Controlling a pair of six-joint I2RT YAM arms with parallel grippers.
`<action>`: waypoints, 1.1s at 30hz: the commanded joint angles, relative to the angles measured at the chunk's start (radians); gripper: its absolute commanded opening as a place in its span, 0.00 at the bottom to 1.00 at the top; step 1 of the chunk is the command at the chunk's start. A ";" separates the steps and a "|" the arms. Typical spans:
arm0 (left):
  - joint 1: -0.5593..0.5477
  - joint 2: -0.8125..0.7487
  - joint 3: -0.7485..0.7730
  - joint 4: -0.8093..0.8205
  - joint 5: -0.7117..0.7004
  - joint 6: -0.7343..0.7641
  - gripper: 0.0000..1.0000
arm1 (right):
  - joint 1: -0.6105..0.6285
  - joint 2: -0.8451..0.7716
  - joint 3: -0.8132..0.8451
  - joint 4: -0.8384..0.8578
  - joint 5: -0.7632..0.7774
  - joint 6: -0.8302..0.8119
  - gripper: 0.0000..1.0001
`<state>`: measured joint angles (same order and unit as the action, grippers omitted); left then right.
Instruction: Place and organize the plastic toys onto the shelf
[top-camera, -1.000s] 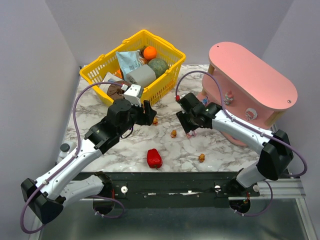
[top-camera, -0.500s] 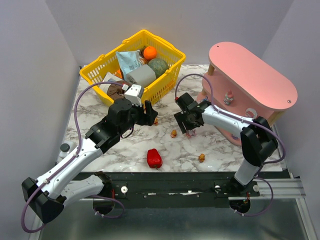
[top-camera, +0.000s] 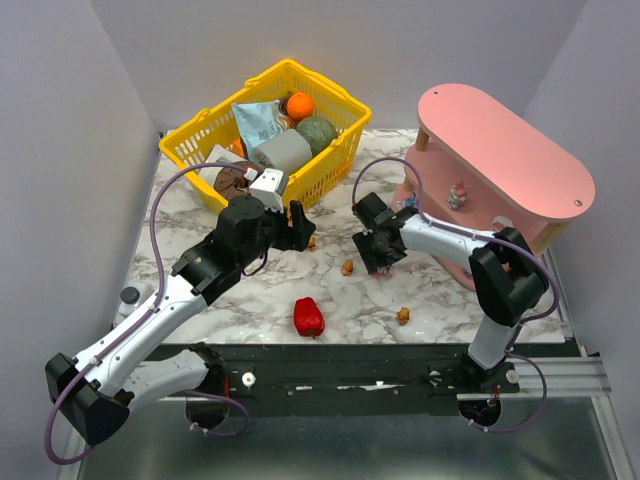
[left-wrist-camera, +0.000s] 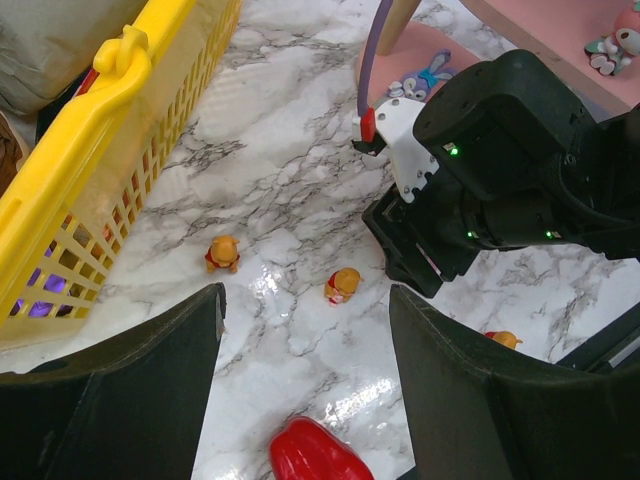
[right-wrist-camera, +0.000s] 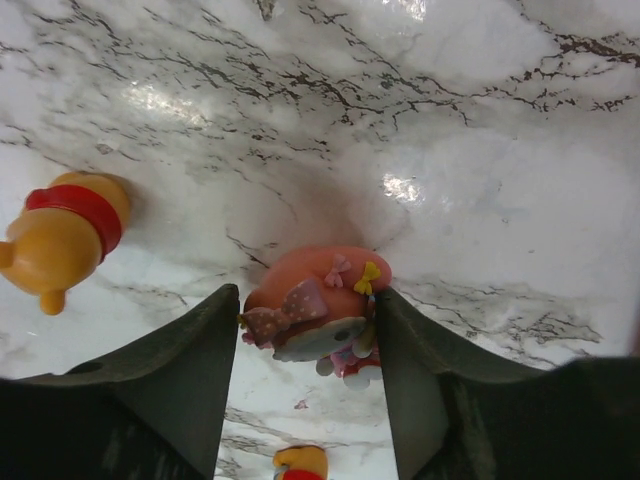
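Pink plastic, rounded and glossy, was what your right gripper had to deal with: the pink toy lay tipped on its side on the marble near the middle of the worktop, with the fingers standing apart on either side and close against it. Whether they were pressing it I could not tell. If you closed off-centre, I judged the toy could squirt out toward the near edge, or skid into the orange bear lying just beside one finger. Your left gripper hung with its jaws wide and nothing between them, near the right arm, so a careless lift could clip it. The shelf stood at the far right corner; a loose pinch might drop the toy on the way there.
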<state>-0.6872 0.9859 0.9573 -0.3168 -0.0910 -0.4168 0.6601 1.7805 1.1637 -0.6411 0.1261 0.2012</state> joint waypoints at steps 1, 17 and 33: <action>0.008 0.000 -0.012 -0.004 0.025 -0.007 0.75 | -0.002 0.023 -0.045 0.038 -0.036 0.040 0.47; 0.014 -0.015 -0.074 0.034 0.135 -0.068 0.75 | -0.002 -0.444 -0.351 0.389 -0.212 0.208 0.01; -0.037 -0.072 -0.253 0.579 0.336 -0.123 0.92 | -0.002 -0.647 -0.004 0.173 -0.163 0.754 0.01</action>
<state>-0.6968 0.9058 0.6876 0.0387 0.1661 -0.5304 0.6544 1.1419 1.1000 -0.4038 -0.0448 0.7887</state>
